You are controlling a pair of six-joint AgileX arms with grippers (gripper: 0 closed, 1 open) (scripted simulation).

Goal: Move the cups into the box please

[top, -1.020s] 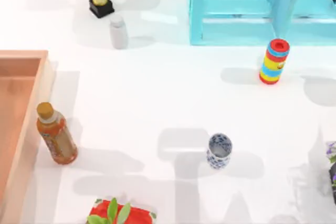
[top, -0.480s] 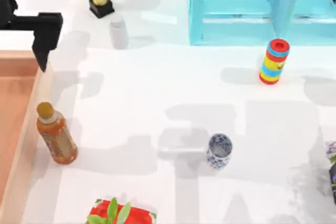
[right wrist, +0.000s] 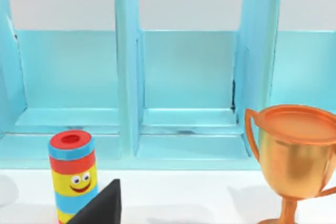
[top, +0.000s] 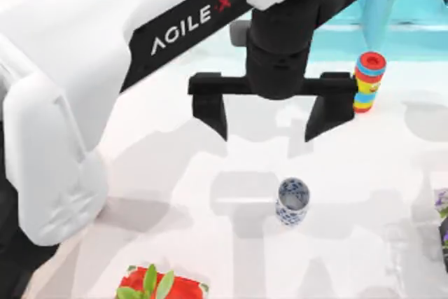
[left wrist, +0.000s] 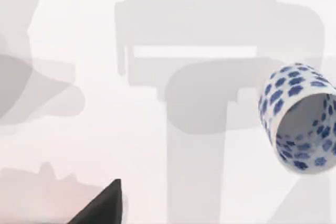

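Note:
A white cup with a blue floral pattern (top: 292, 201) stands upright on the white table, right of centre. My left gripper (top: 269, 118) hangs open above and just behind it, its black fingers (top: 210, 111) spread wide and nothing between them. The left wrist view shows the same cup (left wrist: 302, 119) off to one side, and one dark fingertip (left wrist: 105, 207). The box is hidden under my left arm. My right gripper (right wrist: 168, 220) is parked, facing the cabinet, and one fingertip (right wrist: 104, 207) set well off centre shows it open.
A turquoise cabinet (top: 413, 12) stands at the back right. A red-yellow-blue striped cylinder (top: 369, 80) is in front of it. A red packet with green leaves (top: 157, 285) lies at the front edge. A copper-orange trophy (right wrist: 294, 153) shows in the right wrist view.
My left arm has swept in from the far left to the table's middle, above the patterned cup, and now covers the box and the bottles. The cup has not moved.

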